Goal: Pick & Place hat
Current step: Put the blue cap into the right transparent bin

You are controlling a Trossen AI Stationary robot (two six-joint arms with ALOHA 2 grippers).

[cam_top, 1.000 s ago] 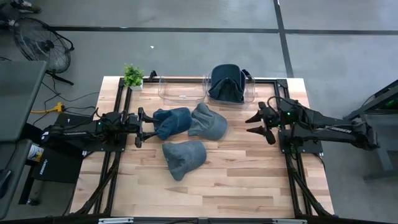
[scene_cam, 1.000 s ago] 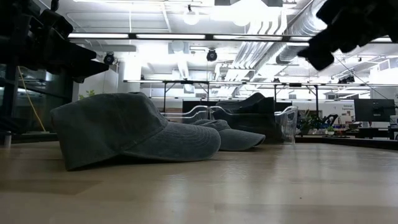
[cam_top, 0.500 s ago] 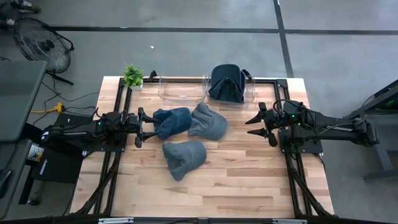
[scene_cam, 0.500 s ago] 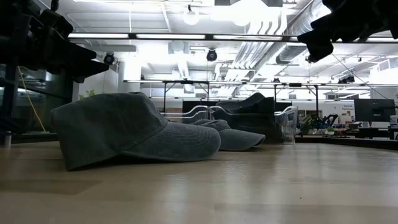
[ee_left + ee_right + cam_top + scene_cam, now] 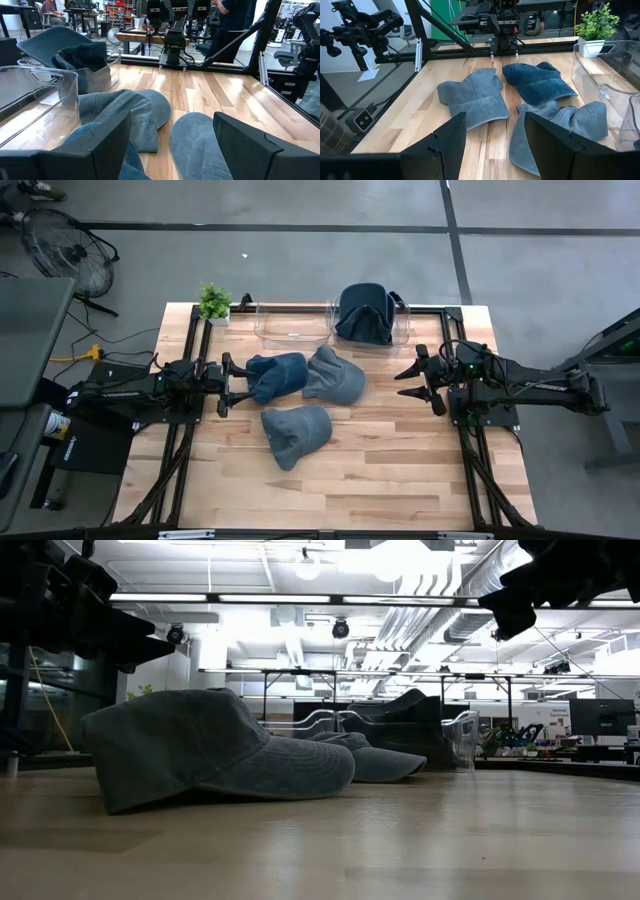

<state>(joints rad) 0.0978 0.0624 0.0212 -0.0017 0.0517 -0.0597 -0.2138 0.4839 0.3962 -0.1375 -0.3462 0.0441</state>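
**Resting hats, open hands: counter inventory**

Lying on the wooden counter (image 5: pixel 400 470) in the high view are three loose hats, clustered left of centre.

- Dark blue hat (image 5: pixel 276 373): centre-left of the frame, touching the grey-blue hat on its right. The left hand (image 5: pixel 226 384) sits just to its left, fingers spread wide, with nothing held; the fingertips reach close to the hat's edge, contact cannot be told.
- Grey-blue hat (image 5: pixel 335 376): centre of the frame, just below the bins.
- Lower hat (image 5: pixel 295 431): below the other two, near them, alone on the boards. In the low view it fills the left foreground (image 5: pixel 210 748).
- Fourth hat (image 5: pixel 365 315): upper centre, inside the right clear bin (image 5: pixel 402 330).
- Left clear bin (image 5: pixel 290 325): upper centre, beside the right one, at the counter's far edge.
- Potted plant (image 5: pixel 213 302): upper left corner of the counter.
- Right hand (image 5: pixel 412 380): right of centre, well apart from all hats, fingers about half open, holding nothing.
- Floor fan (image 5: pixel 62 245): upper left of the frame, on the floor off the counter.
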